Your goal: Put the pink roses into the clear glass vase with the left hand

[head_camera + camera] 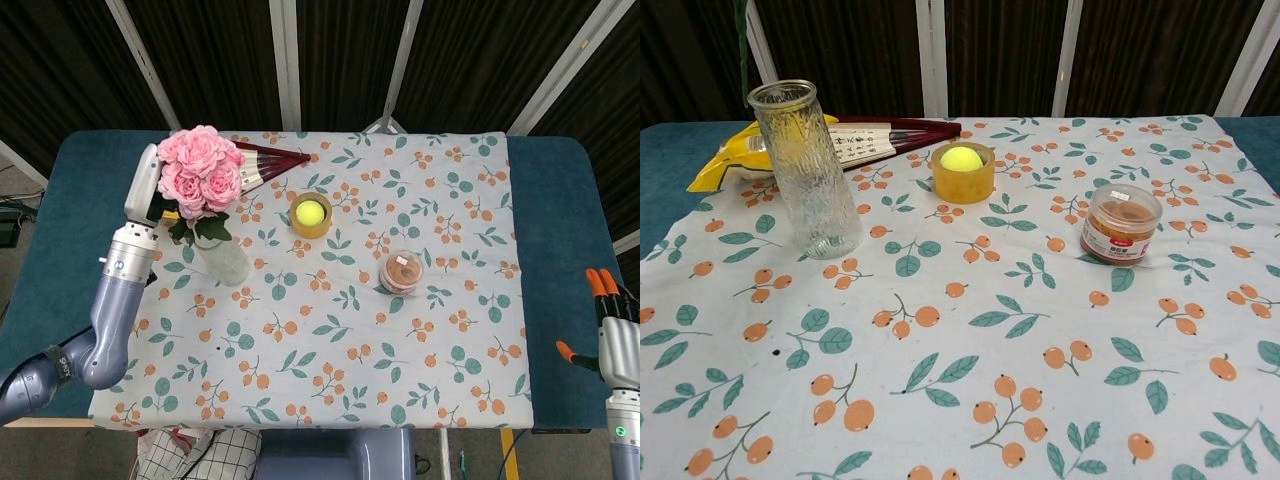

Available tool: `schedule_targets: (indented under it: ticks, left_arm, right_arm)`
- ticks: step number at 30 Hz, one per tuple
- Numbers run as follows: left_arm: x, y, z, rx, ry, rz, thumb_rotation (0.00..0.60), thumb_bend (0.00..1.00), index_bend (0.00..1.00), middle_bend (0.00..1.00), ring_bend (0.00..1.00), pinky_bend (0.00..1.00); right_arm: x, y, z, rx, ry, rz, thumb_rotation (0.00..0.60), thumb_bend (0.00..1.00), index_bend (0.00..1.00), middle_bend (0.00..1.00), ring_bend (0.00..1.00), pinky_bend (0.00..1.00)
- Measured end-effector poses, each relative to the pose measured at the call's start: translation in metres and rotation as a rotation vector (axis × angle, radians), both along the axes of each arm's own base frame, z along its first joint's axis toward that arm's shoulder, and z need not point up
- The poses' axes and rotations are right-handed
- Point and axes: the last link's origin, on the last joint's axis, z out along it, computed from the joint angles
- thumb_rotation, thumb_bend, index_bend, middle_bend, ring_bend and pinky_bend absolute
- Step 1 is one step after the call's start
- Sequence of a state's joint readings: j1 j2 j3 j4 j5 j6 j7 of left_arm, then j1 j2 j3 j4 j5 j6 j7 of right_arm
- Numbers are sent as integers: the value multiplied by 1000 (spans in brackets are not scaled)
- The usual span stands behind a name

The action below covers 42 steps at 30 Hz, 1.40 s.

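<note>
The pink roses [200, 170] hang in the air at the back left, gripped by my left hand [142, 194], which is largely hidden behind the blooms. Their leaves hang well above the mouth of the clear glass vase [222, 258]. In the chest view the vase [808, 170] stands upright and empty, and a green stem [740, 35] shows at the top edge, slightly left of the vase's rim. My right hand [617, 340] hangs at the table's right edge, away from everything, holding nothing.
A folded fan [890, 135] and a yellow packet [725, 165] lie behind the vase. A yellow tape roll with a ball in it [963, 170] and a small lidded jar [1121, 223] stand to the right on the floral cloth [970, 380].
</note>
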State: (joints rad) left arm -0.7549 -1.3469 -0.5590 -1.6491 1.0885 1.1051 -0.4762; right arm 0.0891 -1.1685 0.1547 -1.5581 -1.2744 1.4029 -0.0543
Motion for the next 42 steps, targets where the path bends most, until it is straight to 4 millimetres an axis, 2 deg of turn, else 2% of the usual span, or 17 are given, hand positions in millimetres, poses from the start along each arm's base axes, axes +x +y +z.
schedule_targets:
  ticks: [5, 9, 29, 42]
  left_arm:
    - [-2, 3, -11, -25, -4, 2, 600, 357, 537, 535, 433, 484]
    - [0, 3, -12, -25, -13, -2, 600, 357, 537, 535, 433, 484]
    - [29, -4, 14, 52, -39, -30, 600, 350, 537, 536, 433, 484]
    - [20, 0, -10, -3, -18, -1, 600, 350, 537, 525, 426, 482]
  right_arm:
    - [0, 0, 1, -2, -4, 3, 600, 182, 68, 0, 59, 119]
    - [0, 1, 3, -9, -8, 3, 600, 182, 68, 0, 59, 119]
    - [-1, 1, 4, -12, -18, 2, 600, 182, 68, 0, 60, 119]
    - [-2, 1, 6, -12, -23, -3, 600, 182, 68, 0, 59, 119]
